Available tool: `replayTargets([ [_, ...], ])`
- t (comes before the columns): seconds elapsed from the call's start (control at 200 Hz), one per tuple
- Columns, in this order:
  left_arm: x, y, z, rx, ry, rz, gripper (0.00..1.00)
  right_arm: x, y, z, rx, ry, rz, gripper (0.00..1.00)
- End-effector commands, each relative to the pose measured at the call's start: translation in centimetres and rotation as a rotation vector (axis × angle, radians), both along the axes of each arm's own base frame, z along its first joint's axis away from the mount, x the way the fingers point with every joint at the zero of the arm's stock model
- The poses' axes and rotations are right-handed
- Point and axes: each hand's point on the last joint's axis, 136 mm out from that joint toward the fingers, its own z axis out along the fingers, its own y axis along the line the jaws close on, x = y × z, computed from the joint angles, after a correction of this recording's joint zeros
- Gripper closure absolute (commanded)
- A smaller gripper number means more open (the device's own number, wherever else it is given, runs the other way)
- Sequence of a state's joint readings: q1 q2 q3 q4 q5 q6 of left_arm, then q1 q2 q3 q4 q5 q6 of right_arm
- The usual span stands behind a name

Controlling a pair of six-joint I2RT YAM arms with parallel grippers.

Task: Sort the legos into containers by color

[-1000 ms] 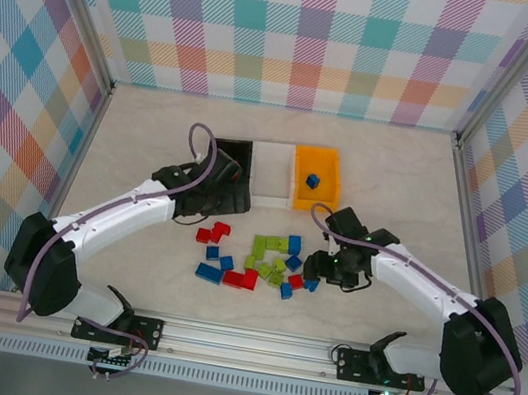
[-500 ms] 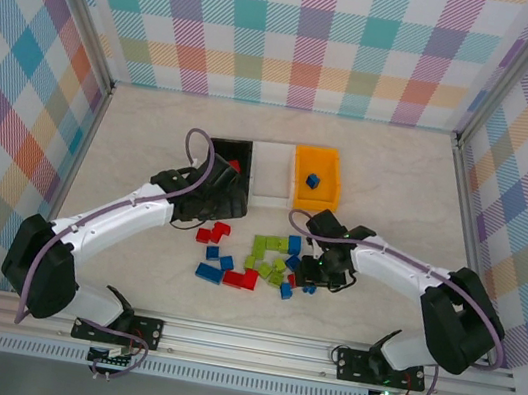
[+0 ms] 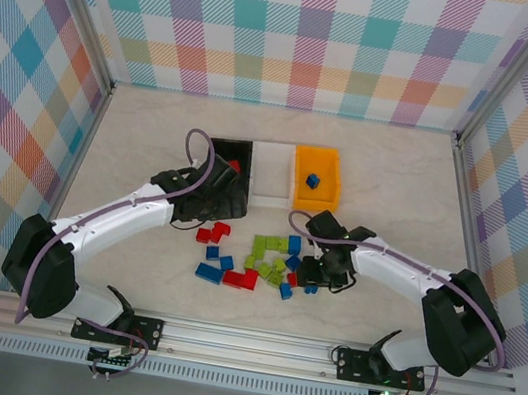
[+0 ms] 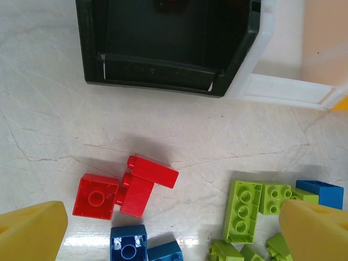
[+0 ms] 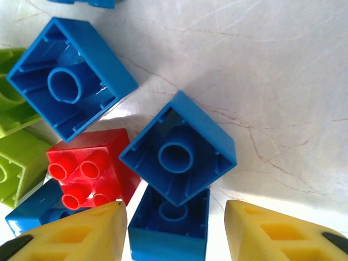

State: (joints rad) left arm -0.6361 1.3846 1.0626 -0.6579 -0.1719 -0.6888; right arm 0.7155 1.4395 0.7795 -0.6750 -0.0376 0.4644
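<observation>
A: How far along is the sort?

B: Barely begun, I'd say. Landmark: the white bin [image 3: 271, 166], mid of a row of three at the back of the bench [image 3: 154, 128]. The black bin [image 3: 233, 143] touches its left side & holds one red brick [image 3: 235, 164]. The orange-yellow bin [image 3: 331, 173] touches its right side & holds one blue brick [image 3: 313, 181]. No brick seen in the white bin itself.

A: And the rest?

B: The other legos [image 3: 259, 258] lie loose on the bench, a scatter on the arms' side of the white bin. Reds sit front-left of it, lime greens straight in front, blues mixed thru. So all the greens & nearly all the reds & blues look left to do.

A: The hands?

B: The left hand [image 4: 174, 234] hangs wide open w/ nothing in it, front-left of the white bin, btwn the black bin & the loose reds. The right hand [image 5: 176, 231] is low over the scatter's right end, front-right of the white bin. Its fingers are part-spread astride a blue lego [image 5: 166, 239]. A sliver of bench shows beside one finger, so it isn't clamped on it.
</observation>
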Motion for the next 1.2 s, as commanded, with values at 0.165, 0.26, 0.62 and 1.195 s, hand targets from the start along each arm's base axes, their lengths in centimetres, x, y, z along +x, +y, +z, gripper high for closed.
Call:
replayTargets([
  [0.165, -0.1, 0.2, -0.2, -0.004, 0.013, 0.011, 0.00, -1.4, -0.8, -1.4, -0.064, 0.052, 0.015, 0.58],
  [0.26, -0.1, 0.2, 0.0, -0.001, 0.010, 0.008, 0.00, -1.0, -0.7, -0.6, -0.050, 0.023, 0.004, 0.65],
  [0.62, -0.6, 1.2, 1.5, -0.010, -0.051, 0.016, 0.00, 11.7, -0.2, 12.2, 0.076, -0.383, -0.169, 0.71],
  [1.195, -5.2, 4.7, -0.7, 0.017, 0.041, 0.087, 0.02, 29.1, 2.6, 8.5, 0.081, -0.371, -0.336, 0.39],
])
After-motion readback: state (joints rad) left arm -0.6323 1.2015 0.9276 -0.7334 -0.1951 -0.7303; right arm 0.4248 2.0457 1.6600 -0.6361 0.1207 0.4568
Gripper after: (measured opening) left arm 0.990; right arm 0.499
